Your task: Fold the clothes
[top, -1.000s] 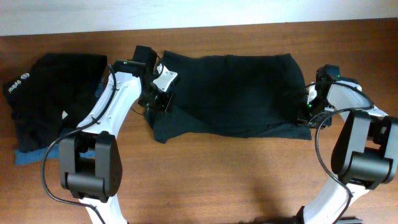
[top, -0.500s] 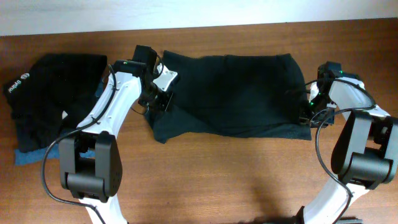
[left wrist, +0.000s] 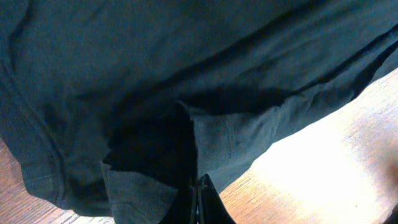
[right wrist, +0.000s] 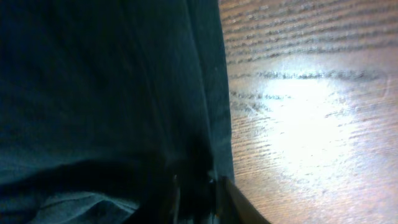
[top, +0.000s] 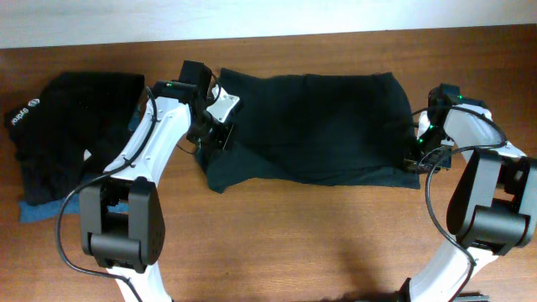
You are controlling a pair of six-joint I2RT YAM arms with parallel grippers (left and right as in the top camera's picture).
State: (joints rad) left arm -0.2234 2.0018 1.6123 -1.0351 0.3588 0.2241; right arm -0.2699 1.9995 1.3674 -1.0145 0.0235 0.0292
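Note:
The clothes' large black T-shirt (top: 319,126) lies spread as a wide band across the middle of the wooden table. My left gripper (top: 216,132) is at its left end. In the left wrist view that gripper (left wrist: 199,196) is shut on a raised fold of the T-shirt (left wrist: 186,62). My right gripper (top: 414,153) is at the shirt's right edge. In the right wrist view its fingers (right wrist: 198,194) stand close together on either side of the hem of the T-shirt (right wrist: 93,93). It is too dark there to tell whether they pinch it.
A pile of black garments (top: 71,126), one with white lettering (top: 25,111), lies at the far left on blue denim (top: 38,212). Bare wood table (top: 302,243) runs along the front. The table's back edge meets a pale wall (top: 268,17).
The right gripper's fingers have drawn closer together at the shirt's right hem, and that wrist shifted slightly. The left arm and the shirt have stayed put.

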